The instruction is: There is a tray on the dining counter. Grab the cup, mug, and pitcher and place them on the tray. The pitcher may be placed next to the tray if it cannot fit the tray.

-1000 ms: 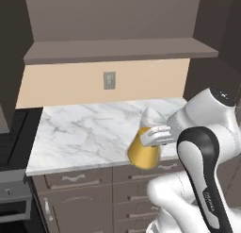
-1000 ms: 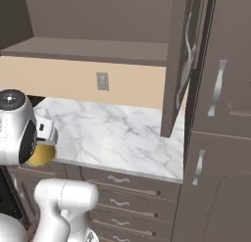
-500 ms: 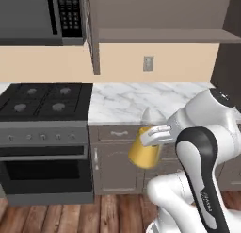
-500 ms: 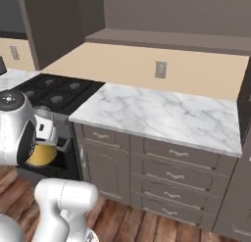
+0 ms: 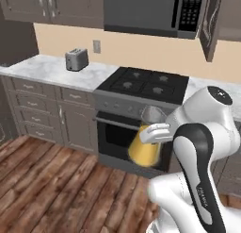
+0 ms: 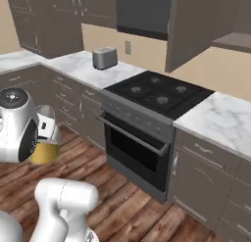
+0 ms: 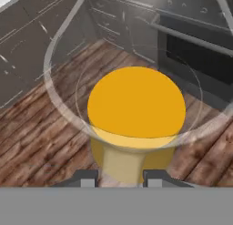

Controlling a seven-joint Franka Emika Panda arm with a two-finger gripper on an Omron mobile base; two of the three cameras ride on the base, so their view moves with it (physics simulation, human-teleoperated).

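Observation:
My gripper [image 5: 153,133] is shut on the pitcher [image 5: 145,149], a clear glass vessel with orange-yellow liquid, carried upright in the air above the wooden floor in front of the oven. From the right base view the pitcher [image 6: 45,149] hangs beside the arm's white wrist, with the gripper [image 6: 47,130] at its upper part. The hand view looks down into the pitcher [image 7: 136,108], and the gripper [image 7: 117,177] has a fingertip on each side of the handle. The tray, cup, mug and dining counter are out of view.
A black stove with oven [image 5: 141,93] stands straight ahead, with a microwave [image 5: 150,12] above it. A toaster [image 5: 76,59] sits on the marble counter [image 5: 42,69] to the left. Grey drawer cabinets [image 6: 206,187] line the wall. Wooden floor [image 5: 56,180] lies open at the left.
The whole picture has shifted: the base has turned and drawn back from the marble counter, so the stove, toaster and floor now show. The pitcher stays in my gripper.

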